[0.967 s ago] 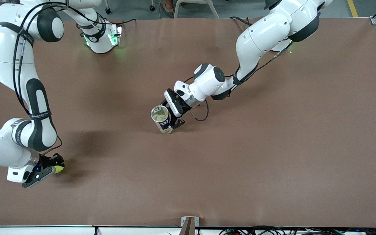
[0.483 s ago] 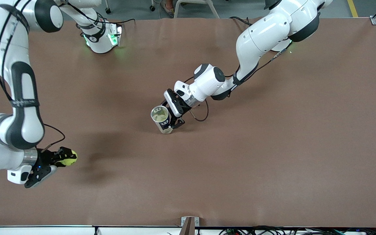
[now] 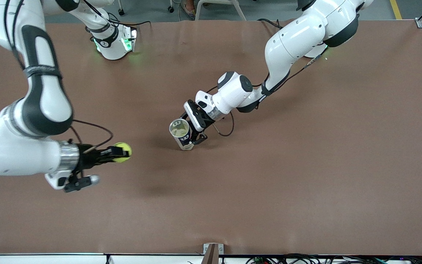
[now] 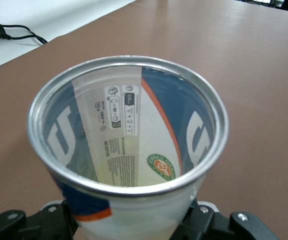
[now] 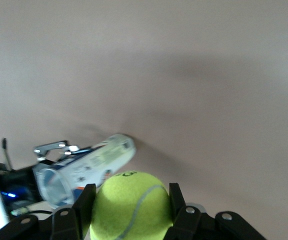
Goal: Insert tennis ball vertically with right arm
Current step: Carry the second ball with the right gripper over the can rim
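At mid-table, your left gripper [image 3: 192, 134] is clamping a clear tennis-ball can [image 3: 181, 134] partway up its body, jaws closed against its sides, and the can is standing upright with its open metal-rimmed mouth facing up. Looking down the left wrist view, you are seeing straight into the can [image 4: 129, 135], its blue, white and orange label showing through the wall and black fingers [image 4: 14, 225] flanking its body. Toward the right arm's end of the table from the can, your right gripper [image 3: 117, 153] is pinching a yellow-green tennis ball [image 3: 122, 151], jaws closed on it, carrying it in the air over bare brown tabletop [image 3: 306, 165], well apart from the can. From the right wrist view, the ball [image 5: 131, 205] is sitting between the two black fingers [image 5: 179, 212], with the can [image 5: 86, 167] and the left gripper in the distance.
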Robot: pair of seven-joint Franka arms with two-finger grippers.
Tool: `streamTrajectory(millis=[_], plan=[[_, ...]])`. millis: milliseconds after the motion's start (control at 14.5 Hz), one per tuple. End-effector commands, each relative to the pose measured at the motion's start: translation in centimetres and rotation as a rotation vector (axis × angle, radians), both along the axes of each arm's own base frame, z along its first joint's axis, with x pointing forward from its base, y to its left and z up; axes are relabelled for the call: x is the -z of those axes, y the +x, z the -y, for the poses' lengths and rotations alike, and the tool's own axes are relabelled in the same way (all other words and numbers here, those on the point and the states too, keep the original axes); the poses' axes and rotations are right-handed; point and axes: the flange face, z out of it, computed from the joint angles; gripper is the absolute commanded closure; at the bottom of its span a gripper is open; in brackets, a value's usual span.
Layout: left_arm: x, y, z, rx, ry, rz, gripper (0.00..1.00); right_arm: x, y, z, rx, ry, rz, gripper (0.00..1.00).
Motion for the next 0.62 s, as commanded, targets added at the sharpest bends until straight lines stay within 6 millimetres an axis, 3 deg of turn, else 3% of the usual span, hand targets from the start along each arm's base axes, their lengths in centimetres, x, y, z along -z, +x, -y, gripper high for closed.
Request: streamTrajectory(millis=[0,345,553], plan=[[1.8,-0.3,0.1,-0.006,0.019,-0.033,0.23,-0.4,-2.5,-4.7,0.084,-0.031,-0.085,0.80],[1.6,-0.2,0.1,-0.006,0.018,-0.031,0.23,0.3,-5.6,-12.4,0.248,-0.120,-0.231,0.80],[1.4,-0.1,0.1,-0.008,0.015,-0.027,0.23,1.2,-5.9,-12.4,0.281,-0.142,-0.266,0.80]])
